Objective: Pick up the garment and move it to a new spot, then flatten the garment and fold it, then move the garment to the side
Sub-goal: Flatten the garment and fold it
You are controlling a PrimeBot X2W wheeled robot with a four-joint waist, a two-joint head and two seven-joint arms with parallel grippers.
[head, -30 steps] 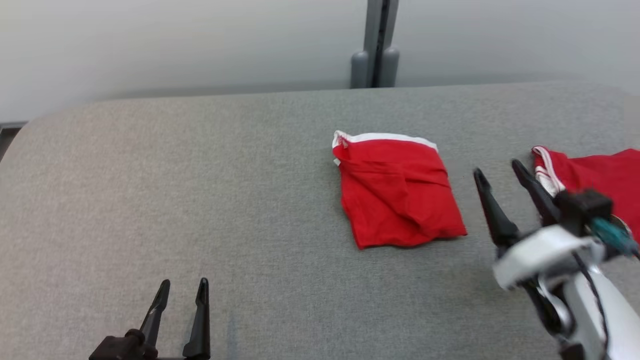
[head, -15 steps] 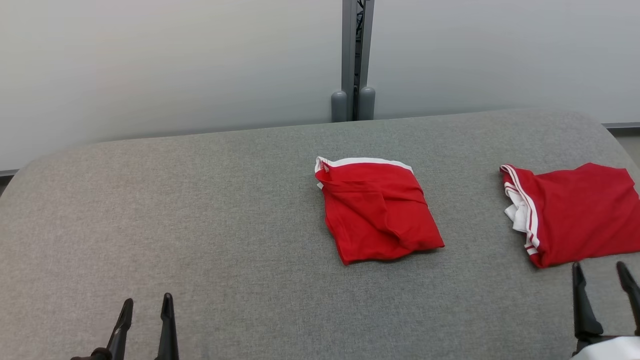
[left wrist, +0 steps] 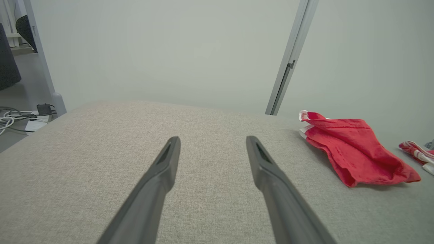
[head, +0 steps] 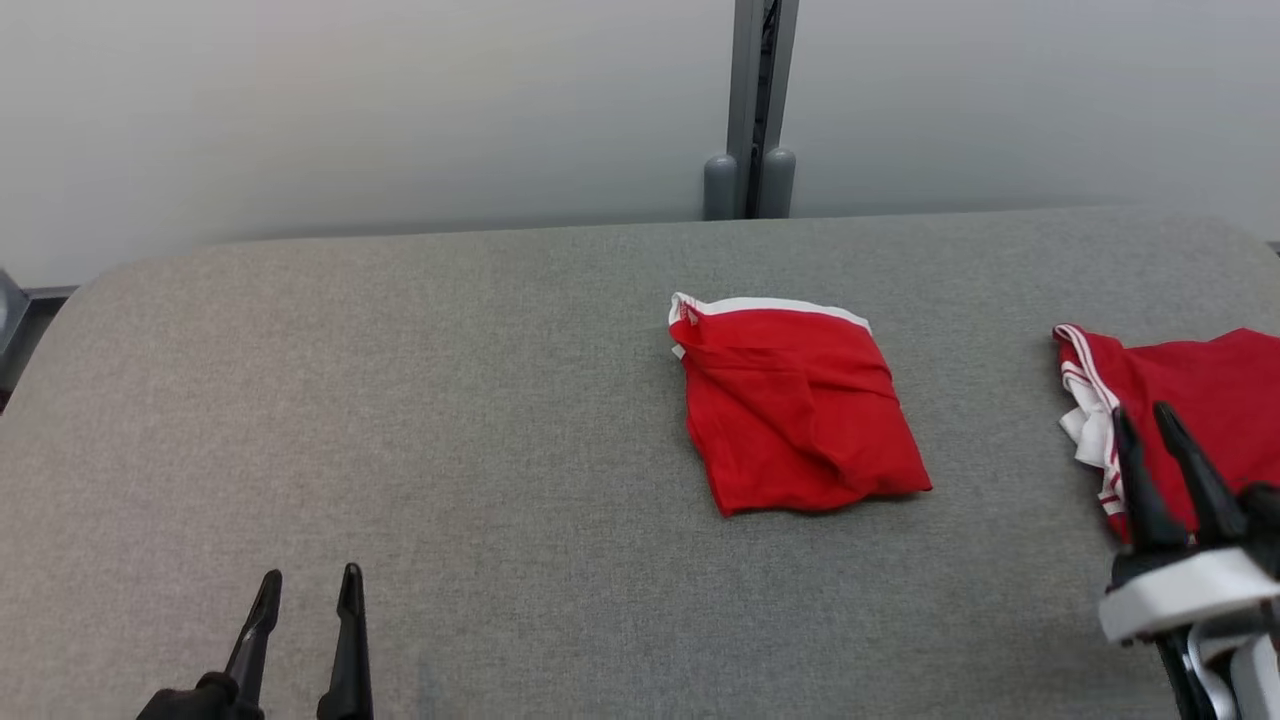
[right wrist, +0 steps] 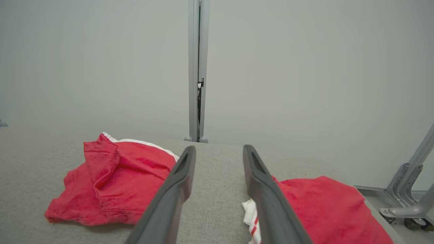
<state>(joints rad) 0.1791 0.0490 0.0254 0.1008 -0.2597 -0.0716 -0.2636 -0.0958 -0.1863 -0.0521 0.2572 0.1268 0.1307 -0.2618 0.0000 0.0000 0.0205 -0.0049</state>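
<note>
A folded red garment (head: 800, 400) with a white waistband lies at the middle of the grey padded table (head: 450, 400); it also shows in the wrist views (left wrist: 356, 149) (right wrist: 112, 179). A second red garment (head: 1200, 390) with white stripes lies at the table's right edge (right wrist: 322, 203) (left wrist: 415, 150). My right gripper (head: 1142, 413) is partly open and closing, with nothing between its fingers (right wrist: 218, 149), and its tips stand in front of that second garment's striped left edge. Far from both garments, my left gripper (head: 310, 578) hangs open and empty over bare cloth at the front left (left wrist: 213, 139).
A grey post (head: 750, 150) stands against the pale wall behind the table. The table's corners are rounded. Metal brackets (right wrist: 407, 196) sit beyond the right edge, and cables (left wrist: 20, 118) lie on the floor to the left.
The head view has shifted between frames. My right gripper has come up from the lower right corner to the second garment's striped edge, fingers closer together. Both garments lie as before.
</note>
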